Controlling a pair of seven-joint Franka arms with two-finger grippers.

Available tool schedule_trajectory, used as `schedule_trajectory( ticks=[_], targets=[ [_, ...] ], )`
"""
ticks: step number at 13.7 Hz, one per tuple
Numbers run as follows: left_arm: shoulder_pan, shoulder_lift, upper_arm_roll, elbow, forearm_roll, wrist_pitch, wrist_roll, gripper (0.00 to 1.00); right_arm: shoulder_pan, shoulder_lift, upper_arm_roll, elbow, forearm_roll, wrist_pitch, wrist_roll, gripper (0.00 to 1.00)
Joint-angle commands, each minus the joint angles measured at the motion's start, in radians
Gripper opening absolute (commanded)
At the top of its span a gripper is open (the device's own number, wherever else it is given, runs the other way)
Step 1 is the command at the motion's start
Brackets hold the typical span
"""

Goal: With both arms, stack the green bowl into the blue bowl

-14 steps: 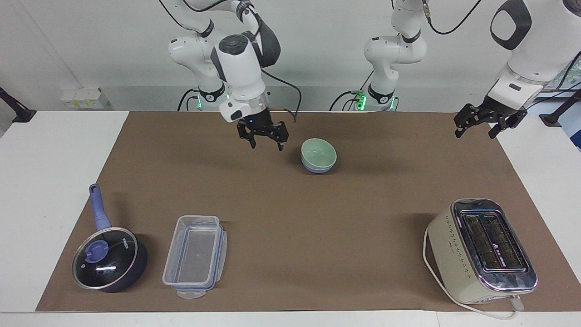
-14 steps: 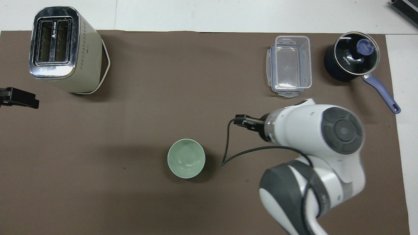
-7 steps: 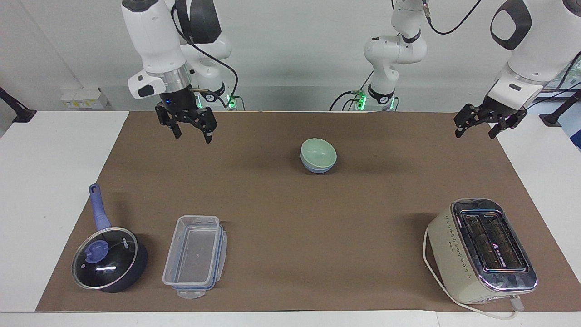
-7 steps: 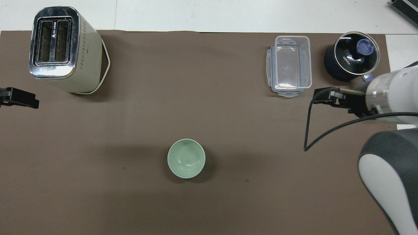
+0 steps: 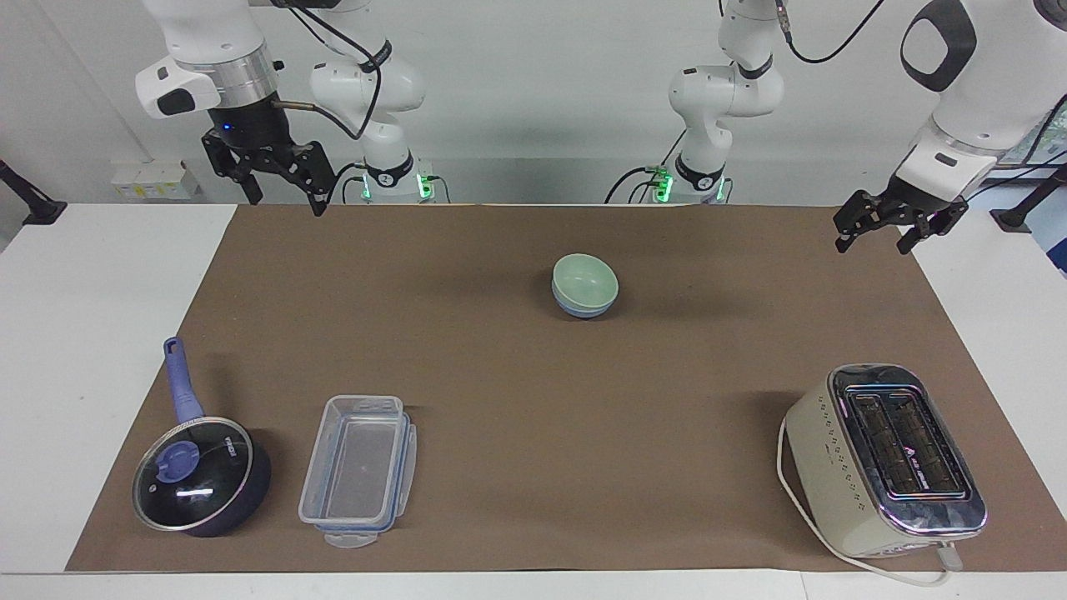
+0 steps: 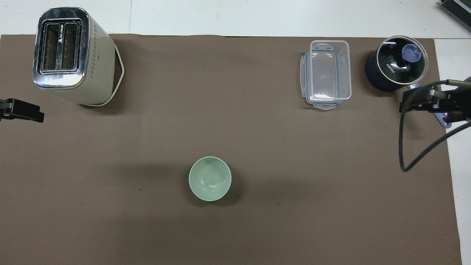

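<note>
The green bowl [image 5: 585,281] [image 6: 209,179] sits nested in the blue bowl [image 5: 583,311] near the middle of the brown mat. From overhead the green one hides the blue one. My right gripper [image 5: 285,201] [image 6: 429,102] hangs open and empty, high over the mat's corner at the right arm's end, well apart from the bowls. At the left arm's end my left gripper [image 5: 871,247] [image 6: 22,110] waits open and empty over the mat's edge.
A cream toaster [image 5: 884,458] [image 6: 70,55] stands farthest from the robots at the left arm's end. A clear plastic container [image 5: 358,471] [image 6: 326,73] and a dark blue lidded saucepan [image 5: 200,475] [image 6: 395,68] lie farthest from the robots at the right arm's end.
My right arm has swung away from beside the stacked bowls toward its own end of the table and risen. The bowls and the left arm have not moved.
</note>
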Motion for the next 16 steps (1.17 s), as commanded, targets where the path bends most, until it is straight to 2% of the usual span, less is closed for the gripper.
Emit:
schedule_trajectory(
  ticks=[1,6,16],
  targets=[
    [0.010,0.003,-0.008,0.011,0.022,-0.017,0.012,1.00,-0.015,0.038,0.015,0.051,-0.013,-0.026,-0.030,1.00],
    [0.010,0.003,-0.008,0.011,0.020,-0.017,0.012,1.00,-0.025,-0.066,0.015,-0.131,0.008,0.010,-0.032,1.00],
    [0.010,0.003,-0.008,0.011,0.020,-0.017,0.012,1.00,-0.034,-0.075,0.015,-0.148,0.021,0.020,-0.041,1.00]
  ],
)
